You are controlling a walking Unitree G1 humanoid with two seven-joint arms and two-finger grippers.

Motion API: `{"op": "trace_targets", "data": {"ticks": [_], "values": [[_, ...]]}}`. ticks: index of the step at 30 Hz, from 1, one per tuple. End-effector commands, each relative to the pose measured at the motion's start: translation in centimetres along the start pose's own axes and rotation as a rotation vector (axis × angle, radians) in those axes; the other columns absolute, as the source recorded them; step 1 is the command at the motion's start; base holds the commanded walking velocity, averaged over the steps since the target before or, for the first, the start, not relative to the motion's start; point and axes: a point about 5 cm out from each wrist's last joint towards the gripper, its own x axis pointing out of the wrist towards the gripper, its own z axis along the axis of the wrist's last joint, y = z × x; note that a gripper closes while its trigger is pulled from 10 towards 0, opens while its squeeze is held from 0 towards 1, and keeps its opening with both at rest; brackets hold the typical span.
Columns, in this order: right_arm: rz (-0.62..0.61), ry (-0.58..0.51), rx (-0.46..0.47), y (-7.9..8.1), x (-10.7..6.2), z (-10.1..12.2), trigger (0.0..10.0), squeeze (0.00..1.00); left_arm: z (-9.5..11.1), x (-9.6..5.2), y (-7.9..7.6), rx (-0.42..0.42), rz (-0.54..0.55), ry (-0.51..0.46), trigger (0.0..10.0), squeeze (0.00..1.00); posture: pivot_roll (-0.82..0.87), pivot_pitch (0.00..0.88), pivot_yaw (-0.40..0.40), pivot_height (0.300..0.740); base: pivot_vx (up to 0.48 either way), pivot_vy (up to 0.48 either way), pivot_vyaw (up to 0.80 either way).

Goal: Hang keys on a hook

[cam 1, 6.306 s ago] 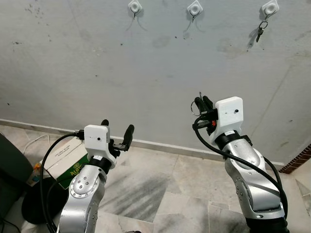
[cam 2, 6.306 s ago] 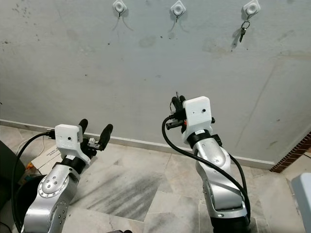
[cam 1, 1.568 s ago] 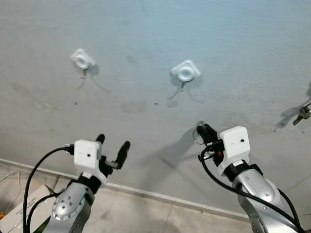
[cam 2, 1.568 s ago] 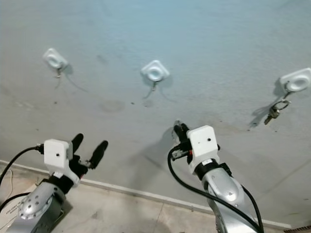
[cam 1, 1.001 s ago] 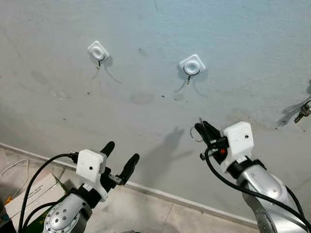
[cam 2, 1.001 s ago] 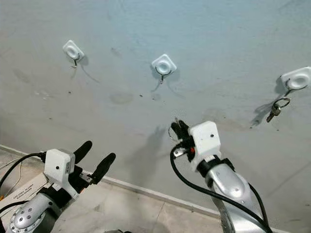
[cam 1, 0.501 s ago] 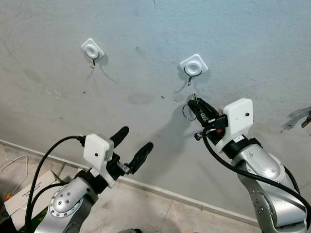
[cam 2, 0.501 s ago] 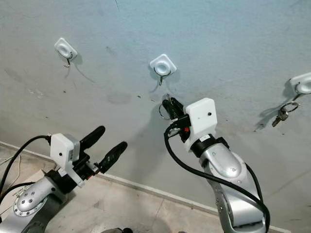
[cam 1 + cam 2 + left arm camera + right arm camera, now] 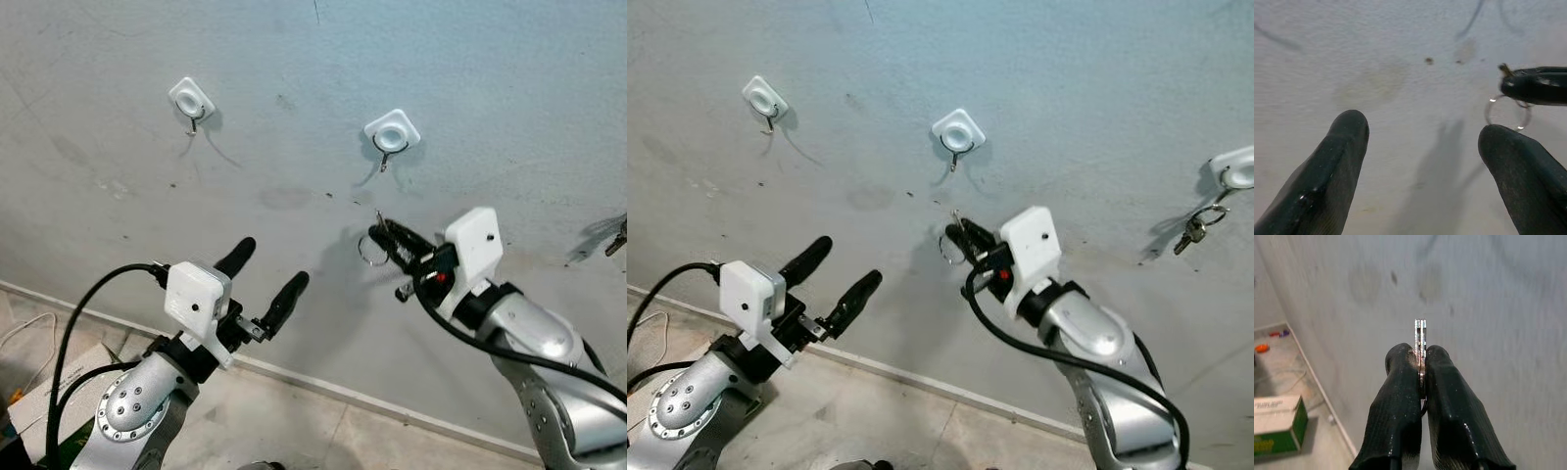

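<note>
Keys (image 9: 373, 247): a thin silver ring with a small metal blade standing up from it, pinched between the two black fingers of the right gripper (image 9: 390, 240), which are pressed together on it. In the right wrist view the blade (image 9: 1420, 340) shows edge-on as a narrow bright strip rising above the fingertips (image 9: 1400, 362), with a bit of the ring visible below them. The ring hangs out past the fingertips toward the robot's left, close to the grey wall (image 9: 294, 88) and casting a shadow on it. The keys sit below and slightly left of the middle hook (image 9: 390, 134), apart from it and not on it. Middle hook: a white square pad turned like a diamond, with a small dark metal hook under it, bare. Left hook (image 9: 191, 99): same kind, higher on the wall toward the robot's left, also bare. Right hook (image 9: 1236, 168): at the far right, already carrying another bunch of keys (image 9: 1193, 228) that dangles beneath it. Left gripper (image 9: 265, 278): raised low in front of the wall, fingers spread wide apart and holding nothing; its wrist view shows bare wall between its own fingers (image 9: 1339, 161), with the ring just beyond the tip of the right one. Floor: pale tiles with a white skirting strip (image 9: 323, 387), and a cardboard box (image 9: 44, 397) at lower left.
</note>
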Motion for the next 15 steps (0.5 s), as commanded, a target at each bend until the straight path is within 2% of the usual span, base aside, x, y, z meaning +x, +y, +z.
{"op": "trace_targets", "data": {"ticks": [1,3,6,15], "values": [[0.005,-0.007,-0.014,0.1,0.1,0.1,10.0,0.00,0.5,-0.6,0.1,0.037,0.018,-0.010,10.0,0.00,-0.01,0.098,0.045,0.740,0.000,0.000,0.00],[-0.011,-0.008,-0.026,0.0,0.1,0.0,10.0,0.00,0.5,-1.2,0.2,0.062,0.045,-0.003,10.0,0.00,0.00,0.094,0.041,0.740,0.000,0.000,0.00],[-0.029,-0.032,-0.038,-0.1,0.5,0.3,10.0,0.00,0.7,-1.3,0.2,0.001,0.045,-0.027,10.0,0.00,0.01,0.085,0.039,0.740,0.000,0.000,0.00],[-0.065,-0.072,-0.070,0.2,1.6,0.3,10.0,0.00,1.3,0.0,0.1,0.044,0.045,-0.087,10.0,0.00,0.01,0.034,0.033,0.740,0.000,0.000,0.00]]}}
